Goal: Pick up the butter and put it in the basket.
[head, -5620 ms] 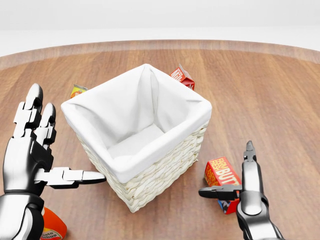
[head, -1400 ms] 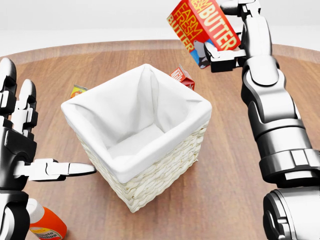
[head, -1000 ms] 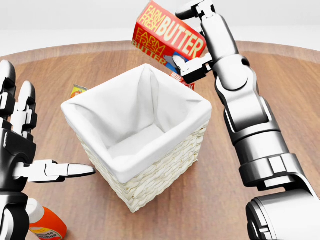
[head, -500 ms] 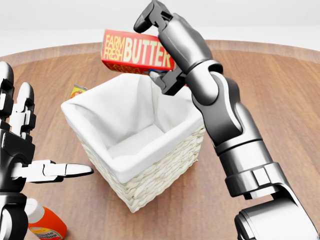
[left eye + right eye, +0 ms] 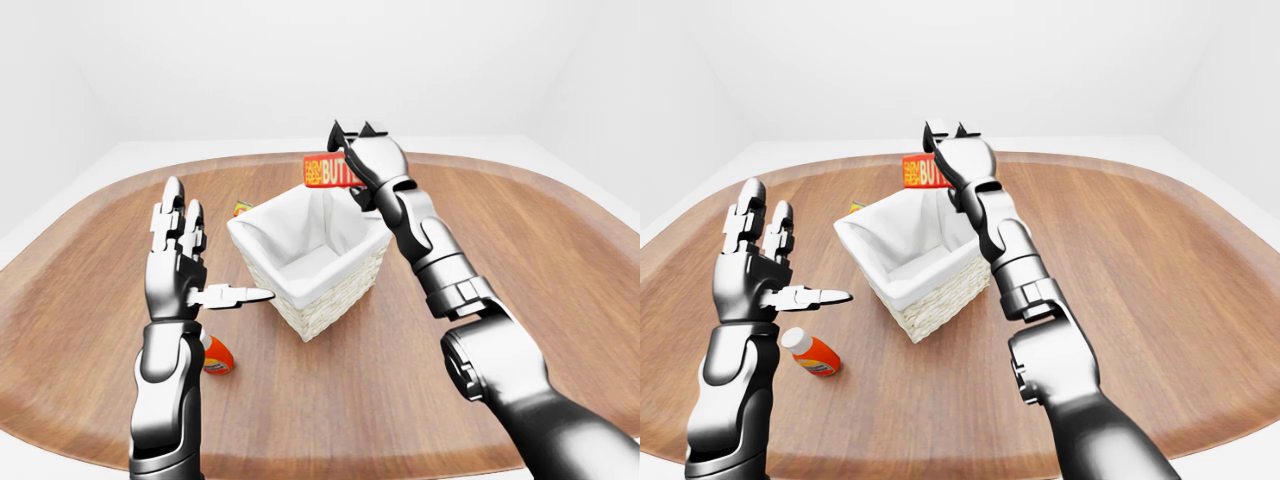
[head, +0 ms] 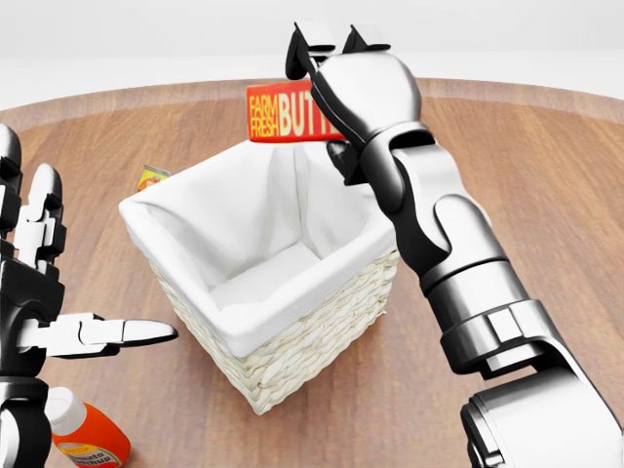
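Since half a second ago the right hand point(image 6: 336, 93) has swung the butter box point(image 6: 285, 113) a little rightward and lower in the head view, so that the arm now hides the end of its lettering. It is a flat red carton with "FARM FRESH" in small white type and large cream capitals beside it, held level in the upper middle of the head view, above the top rim of the basket point(image 6: 292, 336) and clear of it. Right-hand metal fingers are clamped on the carton's right end, with two dark fingertips sticking up over its top edge. Woven pale wicker forms the square basket, which carries a smooth white cloth liner folded over its rim and sits on a round, wood-grained table point(image 6: 546, 195). At the left of the head view the left hand point(image 6: 39, 292) is spread wide and holds nothing, thumb pointing toward the basket. An orange bottle with a white cap point(image 5: 812, 354) lies on the table below that hand, and a small yellow packet point(image 6: 151, 176) shows at the upper left of the basket.
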Controlling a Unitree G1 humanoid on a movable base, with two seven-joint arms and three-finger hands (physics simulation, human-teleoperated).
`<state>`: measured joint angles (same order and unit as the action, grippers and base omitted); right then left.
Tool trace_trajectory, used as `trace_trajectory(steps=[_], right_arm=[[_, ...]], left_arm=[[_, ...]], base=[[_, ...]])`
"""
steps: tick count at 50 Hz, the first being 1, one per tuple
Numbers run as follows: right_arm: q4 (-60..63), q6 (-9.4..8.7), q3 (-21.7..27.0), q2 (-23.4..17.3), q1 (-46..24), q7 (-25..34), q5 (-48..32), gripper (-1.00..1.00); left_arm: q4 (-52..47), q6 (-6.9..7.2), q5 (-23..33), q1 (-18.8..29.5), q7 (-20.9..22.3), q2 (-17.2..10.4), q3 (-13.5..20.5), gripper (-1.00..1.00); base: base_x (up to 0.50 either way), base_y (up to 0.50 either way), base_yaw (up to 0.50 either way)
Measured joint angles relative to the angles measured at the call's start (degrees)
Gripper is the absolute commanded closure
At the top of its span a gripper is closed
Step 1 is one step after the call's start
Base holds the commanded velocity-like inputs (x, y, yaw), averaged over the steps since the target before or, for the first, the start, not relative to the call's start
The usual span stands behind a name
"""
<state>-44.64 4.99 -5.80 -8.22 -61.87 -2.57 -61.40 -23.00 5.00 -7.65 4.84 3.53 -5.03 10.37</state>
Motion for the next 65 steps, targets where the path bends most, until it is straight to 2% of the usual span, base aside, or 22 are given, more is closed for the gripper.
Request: trace_trajectory(steps=[21, 30, 42, 54, 65], right_arm=[[-5.4, 0.01, -2.5, -0.3, -1.5, -11.7, -18.7, 1.0], [-3.1, 0.01, -3.3, 0.8, 1.1, -13.0, -23.4, 1.0], [1.4, 0.01, -3.9, 2.2, 5.6, -11.8, -26.6, 1.0], [-4.2, 0.01, -5.3, 4.9, 2.1, -14.5, -31.1, 1.0], [-3.9, 0.01, -6.1, 6.8, 1.8, -13.0, -32.7, 1.0]], left_arm=[[0.7, 0.0, -0.6, -0.2, 0.0, -0.1, 0.3, -1.0], [0.8, 0.0, -0.8, -0.4, 0.1, -0.1, 0.4, -1.0], [0.6, 0.0, -0.9, -0.8, 0.1, 0.0, 0.5, -1.0], [0.4, 0.0, -1.0, -1.2, 0.1, 0.1, 0.6, -1.0], [0.6, 0.0, -1.2, -1.3, 0.2, 0.0, 0.9, -1.0]], base=[[0.0, 0.0, 0.0], [0.0, 0.0, 0.0], [0.0, 0.0, 0.0], [0.0, 0.0, 0.0], [0.0, 0.0, 0.0]])
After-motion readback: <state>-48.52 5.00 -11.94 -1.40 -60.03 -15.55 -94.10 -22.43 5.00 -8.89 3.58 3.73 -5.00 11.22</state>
